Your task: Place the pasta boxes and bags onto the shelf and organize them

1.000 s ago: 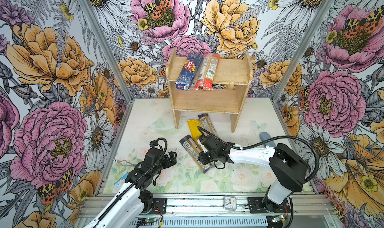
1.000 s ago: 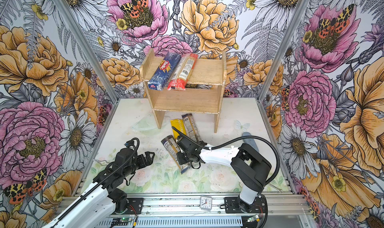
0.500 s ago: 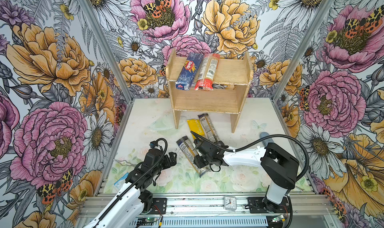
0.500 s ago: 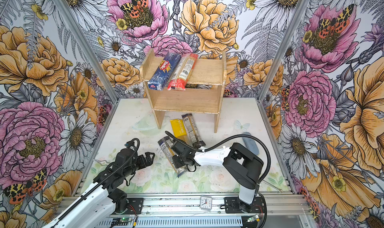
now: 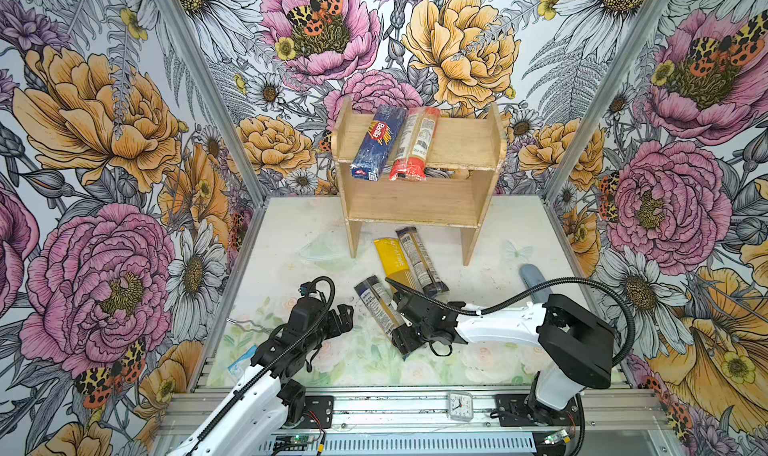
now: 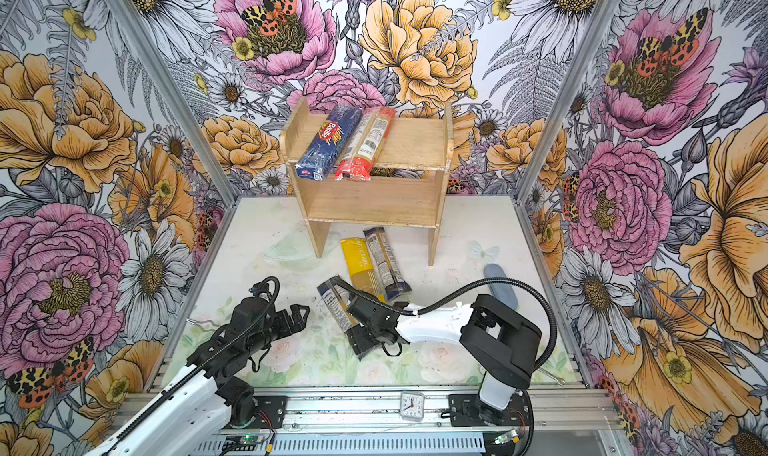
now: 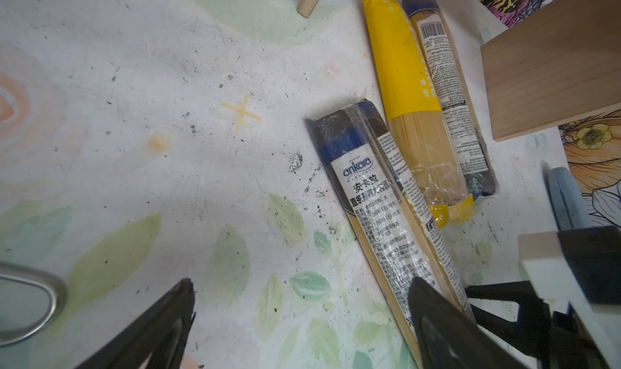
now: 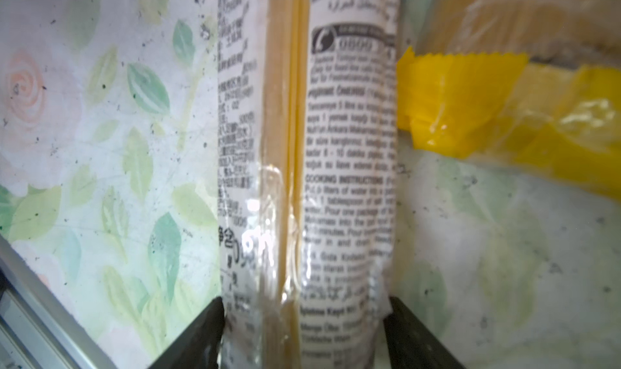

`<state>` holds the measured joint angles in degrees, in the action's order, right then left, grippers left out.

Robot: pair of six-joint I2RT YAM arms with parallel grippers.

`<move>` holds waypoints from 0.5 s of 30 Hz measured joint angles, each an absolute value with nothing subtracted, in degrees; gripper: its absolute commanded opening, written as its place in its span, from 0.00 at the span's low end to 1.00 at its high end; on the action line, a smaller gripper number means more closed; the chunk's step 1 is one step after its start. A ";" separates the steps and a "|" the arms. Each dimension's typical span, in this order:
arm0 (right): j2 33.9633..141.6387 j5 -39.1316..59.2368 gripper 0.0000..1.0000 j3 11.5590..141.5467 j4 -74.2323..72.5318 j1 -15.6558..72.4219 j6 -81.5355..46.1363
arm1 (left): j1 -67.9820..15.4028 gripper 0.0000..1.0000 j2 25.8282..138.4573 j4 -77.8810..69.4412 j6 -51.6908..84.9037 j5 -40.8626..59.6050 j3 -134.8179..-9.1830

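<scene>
The light-wood shelf [image 5: 457, 142] [image 6: 415, 142] stands at the back, with a dark blue Barilla box [image 5: 376, 142] [image 6: 328, 142] and a red-ended bag [image 5: 415, 146] [image 6: 363, 142] on its upper tier. On the table in front lie a yellow-ended bag [image 5: 395, 262] [image 7: 410, 81] and a slim dark-ended bag [image 5: 419, 262] [image 7: 453, 98] side by side. A second grey-labelled bag [image 5: 376, 304] [image 6: 334, 304] [image 8: 302, 148] lies slanted nearer me. My right gripper [image 5: 405, 339] [image 6: 361, 341] [image 8: 304, 303] is open, its jaws straddling that bag's near end. My left gripper [image 5: 343, 314] [image 7: 301, 283] is open and empty, just left of it.
A grey-blue oval object [image 5: 536, 283] [image 7: 568, 199] lies at the right, partly under the right arm's cable. A white-blue packet [image 5: 243, 360] sits at the near left edge. A small clock [image 5: 459, 406] rests on the front rail. The shelf's legs [image 5: 353, 238] stand close behind the bags.
My right gripper has slid nearer, dragging the slanted grey-labelled bag's near end with it, and its jaws have spread apart. The left arm has not moved.
</scene>
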<state>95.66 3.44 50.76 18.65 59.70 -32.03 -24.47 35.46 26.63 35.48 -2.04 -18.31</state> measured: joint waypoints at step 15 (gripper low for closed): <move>98.04 -7.18 0.76 51.07 17.50 65.60 -30.30 | -24.47 0.99 35.35 26.61 35.51 -2.04 -18.28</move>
<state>98.04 -7.18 51.07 17.50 65.60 -30.30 -24.47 35.35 26.61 35.51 -2.04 -18.28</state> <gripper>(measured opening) 0.759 0.987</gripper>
